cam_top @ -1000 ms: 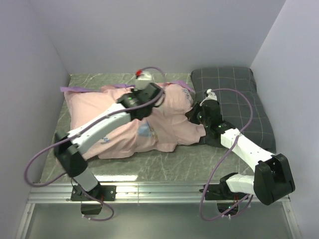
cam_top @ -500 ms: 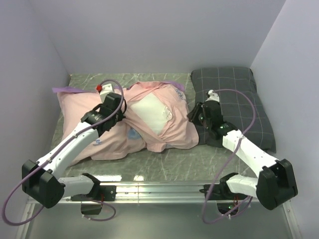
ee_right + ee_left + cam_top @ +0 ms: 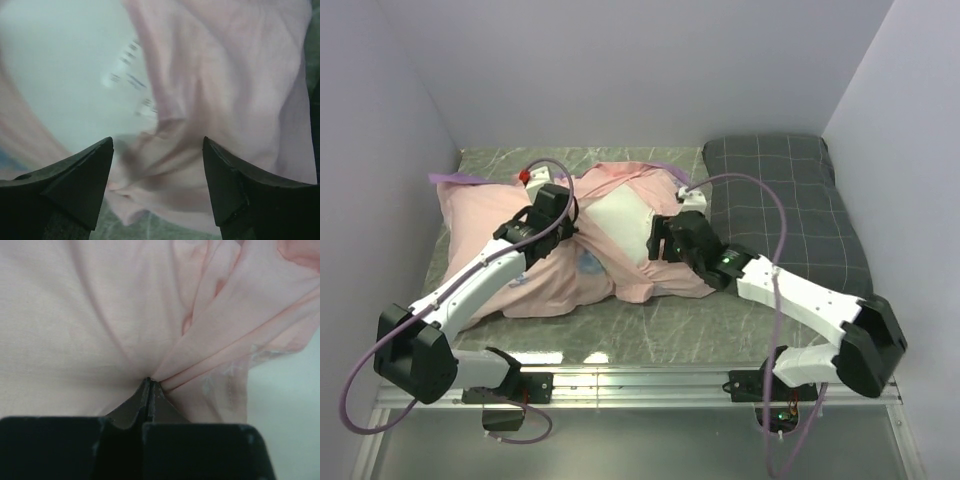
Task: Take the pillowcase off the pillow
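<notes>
Pillowcase partly peeled back, with a thin grip on one side

The pillowcase [image 3: 540, 275] lies across the left and middle of the table [image 3: 650, 322]. It shows mostly its pale pink inside, with a strip of purple outside showing at the far left. It is bunched and folded around the pillow [image 3: 620, 222], whose white face shows through an opening in the middle. A grey pillow [image 3: 790, 195] lies at the right, just beside the pink cloth.

The left claw [image 3: 149, 386] is pressed together on a narrow fold of the pink cloth, which fans out from its tips in tight creases. The right claw [image 3: 157, 144] is spread wide with nothing between its tips. It hangs over the line where the white pillow meets the rumpled cloth.

The job looks about half done, since much of the pillow is covered.

The main risks, judging from this:
- The left pinch holds only a thin pleat at the very tips, so a hard pull could let the cloth slip free.
- The right claw sits over both cloth and pillow. If it closes on cloth, both arms would hold the cover and nothing would hold the pillow back.
- If the pillow is not held down, it may be dragged along with the cover instead of sliding out.
</notes>
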Controlling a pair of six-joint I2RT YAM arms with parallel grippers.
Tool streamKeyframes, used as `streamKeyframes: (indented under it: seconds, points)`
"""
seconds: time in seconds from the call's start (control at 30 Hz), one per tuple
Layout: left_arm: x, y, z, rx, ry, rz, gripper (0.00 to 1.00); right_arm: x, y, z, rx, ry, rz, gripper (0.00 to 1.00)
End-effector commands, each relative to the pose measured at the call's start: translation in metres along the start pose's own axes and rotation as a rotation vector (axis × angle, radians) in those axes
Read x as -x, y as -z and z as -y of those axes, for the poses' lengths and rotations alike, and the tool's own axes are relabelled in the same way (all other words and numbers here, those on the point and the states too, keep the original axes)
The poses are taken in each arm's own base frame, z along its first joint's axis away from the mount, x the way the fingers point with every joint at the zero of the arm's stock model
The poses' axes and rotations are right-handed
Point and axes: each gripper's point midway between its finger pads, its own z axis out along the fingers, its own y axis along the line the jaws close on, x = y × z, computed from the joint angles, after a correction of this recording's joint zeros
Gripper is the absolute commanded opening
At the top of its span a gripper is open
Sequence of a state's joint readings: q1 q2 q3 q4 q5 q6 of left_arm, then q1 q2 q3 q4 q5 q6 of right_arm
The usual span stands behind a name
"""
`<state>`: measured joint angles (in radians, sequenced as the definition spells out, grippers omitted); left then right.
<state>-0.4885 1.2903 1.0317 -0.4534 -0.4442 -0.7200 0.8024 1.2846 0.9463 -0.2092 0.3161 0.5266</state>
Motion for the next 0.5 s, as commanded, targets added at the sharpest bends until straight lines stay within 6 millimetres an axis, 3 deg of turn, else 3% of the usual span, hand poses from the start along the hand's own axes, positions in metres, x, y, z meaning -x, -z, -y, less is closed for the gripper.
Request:
streamKeyframes:
  seconds: [0.0, 0.03, 0.07, 0.13, 0.17, 0.23, 0.27, 0.33, 0.47]
  points:
    - [0.015, -0.008, -0.002, 0.009, 0.033, 0.014, 0.01, -0.02, -0.017, 0.049, -0.149, -0.01, -0.05, 0.74]
    - [0.017, -0.008, -0.006, 0.016, 0.039, 0.015, 0.01, -0.023, -0.018, 0.058, -0.152, -0.029, -0.062, 0.56]
    - [0.022, -0.008, -0.009, 0.017, 0.049, 0.021, 0.01, -0.034, -0.018, 0.071, -0.166, -0.04, -0.087, 0.48]
    - [0.034, -0.008, -0.024, 0.032, 0.074, 0.036, 0.0, -0.022, -0.01, 0.093, -0.177, -0.103, -0.041, 0.3]
    - [0.039, -0.009, -0.029, 0.034, 0.084, 0.044, 0.0, -0.033, -0.006, 0.108, -0.2, -0.121, -0.052, 0.26]
    - [0.051, -0.01, -0.046, 0.056, 0.12, 0.061, 0.01, -0.023, 0.007, 0.129, -0.217, -0.178, 0.001, 0.18]
    - [0.054, -0.01, -0.047, 0.039, 0.129, 0.057, 0.0, -0.033, 0.01, 0.138, -0.234, -0.192, -0.006, 0.18]
    - [0.06, -0.012, -0.057, 0.048, 0.148, 0.064, 0.0, -0.032, 0.016, 0.142, -0.217, -0.223, 0.021, 0.18]
    - [0.061, -0.015, -0.062, 0.056, 0.152, 0.055, 0.0, -0.063, -0.001, 0.142, -0.181, -0.278, -0.042, 0.11]
